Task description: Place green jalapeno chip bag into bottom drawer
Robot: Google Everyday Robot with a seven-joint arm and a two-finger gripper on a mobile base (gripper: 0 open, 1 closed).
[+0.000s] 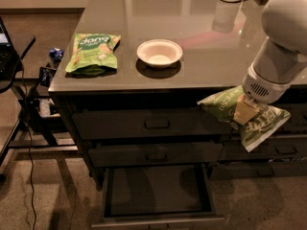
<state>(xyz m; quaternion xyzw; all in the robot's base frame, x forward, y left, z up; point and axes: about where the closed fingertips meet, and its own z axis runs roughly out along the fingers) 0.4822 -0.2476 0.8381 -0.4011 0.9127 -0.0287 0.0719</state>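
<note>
1. Gripper (245,110), one: hung just off the worktop's (201,18) front edge, right of the bowl, at about the height of the worktop. It is clamped on the bag, though the fingers are largely buried in foil and the grip is only judged firm.
2. Green jalapeno chip bag (220,104), one: held in the air, clear of the worktop. Its long axis is tilted, running from high on the side toward the front edge's middle to low on the right side.
3. Bottom drawer (158,220), one: pulled open, nothing seen inside, set below the middle of the front edge. From the bag it is reached downward and toward that middle.
4. Closed drawers (144,124) above it: two.
5. Dang pouch (92,51), one: by the front left corner.
6. White bowl (159,52), one: near the front edge's middle.
</note>
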